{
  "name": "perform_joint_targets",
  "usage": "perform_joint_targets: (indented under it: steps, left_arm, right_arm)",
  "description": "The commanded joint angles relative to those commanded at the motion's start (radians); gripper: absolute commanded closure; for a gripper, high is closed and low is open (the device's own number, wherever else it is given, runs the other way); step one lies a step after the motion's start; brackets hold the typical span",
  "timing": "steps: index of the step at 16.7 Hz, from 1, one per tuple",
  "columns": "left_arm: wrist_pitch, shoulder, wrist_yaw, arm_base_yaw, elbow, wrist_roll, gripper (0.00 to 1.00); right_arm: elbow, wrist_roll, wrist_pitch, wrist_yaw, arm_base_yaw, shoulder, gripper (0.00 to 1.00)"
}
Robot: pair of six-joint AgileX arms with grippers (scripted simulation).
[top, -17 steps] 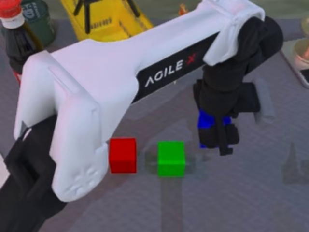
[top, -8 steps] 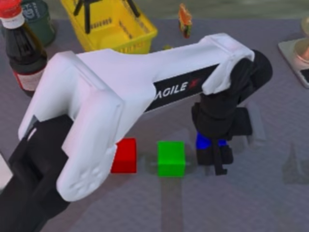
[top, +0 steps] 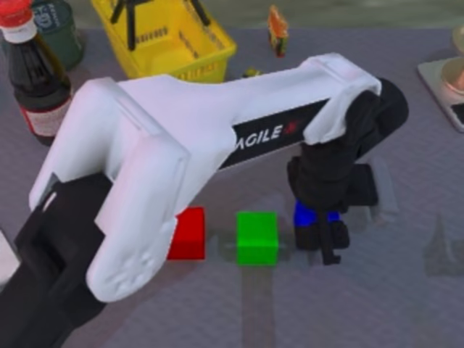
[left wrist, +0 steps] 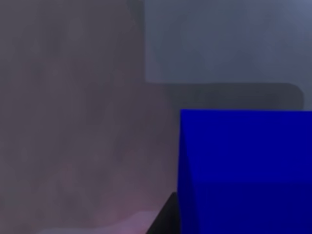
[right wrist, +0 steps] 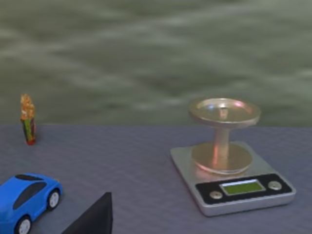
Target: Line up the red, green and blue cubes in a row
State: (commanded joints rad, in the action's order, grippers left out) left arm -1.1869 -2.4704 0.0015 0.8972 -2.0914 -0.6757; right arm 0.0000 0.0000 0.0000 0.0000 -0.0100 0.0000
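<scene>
Nearest to us in the top view runs the row we are building: the red cube (top: 188,233) sits half tucked under our left arm's white casing, and the green cube (top: 257,237) stands just beside it with a gap between. To the right of the green one, our left hand (top: 323,235) is down at the tabletop (top: 377,304) with the blue cube (top: 313,214) pinched between its fingers; only a sliver of blue shows beneath the black wrist. In the left wrist view the blue cube (left wrist: 243,170) fills the lower corner, right up against the camera, with bare tabletop beyond it.

We judge that we are at the placing step for the last cube: red and green look set, and blue is at the right end of the row. Whether it rests flat on the surface we cannot tell. The next move calls for spreading the fingers without nudging the cube, then lifting straight up so the row stays even.

Farther back stand a yellow basket (top: 170,43) and a dark bottle (top: 32,72). Our right arm is out of the top view, its hand's state cannot be told; its camera shows a kitchen scale (right wrist: 231,178) and a blue toy car (right wrist: 27,200)
</scene>
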Motion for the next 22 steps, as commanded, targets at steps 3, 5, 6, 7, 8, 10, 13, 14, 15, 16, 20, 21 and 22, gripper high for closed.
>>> perform_joint_targets:
  steps: [3,5,6,7,8,10,13,14,15,16,20,21,22]
  left_arm:
    - [0.0,0.0,0.0,0.0,0.0,0.0,0.47]
    - [0.0,0.0,0.0,0.0,0.0,0.0,0.32]
    - [0.0,0.0,0.0,0.0,0.0,0.0,0.25]
    - [0.0,0.0,0.0,0.0,0.0,0.0,0.17]
    - [0.0,0.0,0.0,0.0,0.0,0.0,0.1]
    - [0.0,0.0,0.0,0.0,0.0,0.0,0.0]
    - [0.0,0.0,0.0,0.0,0.0,0.0,0.0]
    - [0.0,0.0,0.0,0.0,0.0,0.0,0.0]
    - [0.0,0.0,0.0,0.0,0.0,0.0,0.0]
    - [0.0,0.0,0.0,0.0,0.0,0.0,0.0]
    - [-0.017,-0.001,0.0,0.0,-0.017,-0.002,0.0]
    - [-0.042,-0.002,0.0,-0.001,-0.042,-0.002,0.0]
    - [-0.075,-0.002,0.0,-0.004,-0.076,-0.002,0.0]
  right_arm:
    - [0.0,0.0,0.0,0.0,0.0,0.0,0.0]
    - [0.0,0.0,0.0,0.0,0.0,0.0,0.0]
    - [0.0,0.0,0.0,0.0,0.0,0.0,0.0]
    - [0.0,0.0,0.0,0.0,0.0,0.0,0.0]
    - [0.0,0.0,0.0,0.0,0.0,0.0,0.0]
    - [0.0,0.0,0.0,0.0,0.0,0.0,0.0]
    - [0.0,0.0,0.0,0.0,0.0,0.0,0.0]
    - [0.0,0.0,0.0,0.0,0.0,0.0,0.0]
    - [0.0,0.0,0.0,0.0,0.0,0.0,0.0]
    - [0.0,0.0,0.0,0.0,0.0,0.0,0.0]
    - [0.0,0.0,0.0,0.0,0.0,0.0,0.0]
    - [0.0,0.0,0.0,0.0,0.0,0.0,0.0]
    - [0.0,0.0,0.0,0.0,0.0,0.0,0.0]
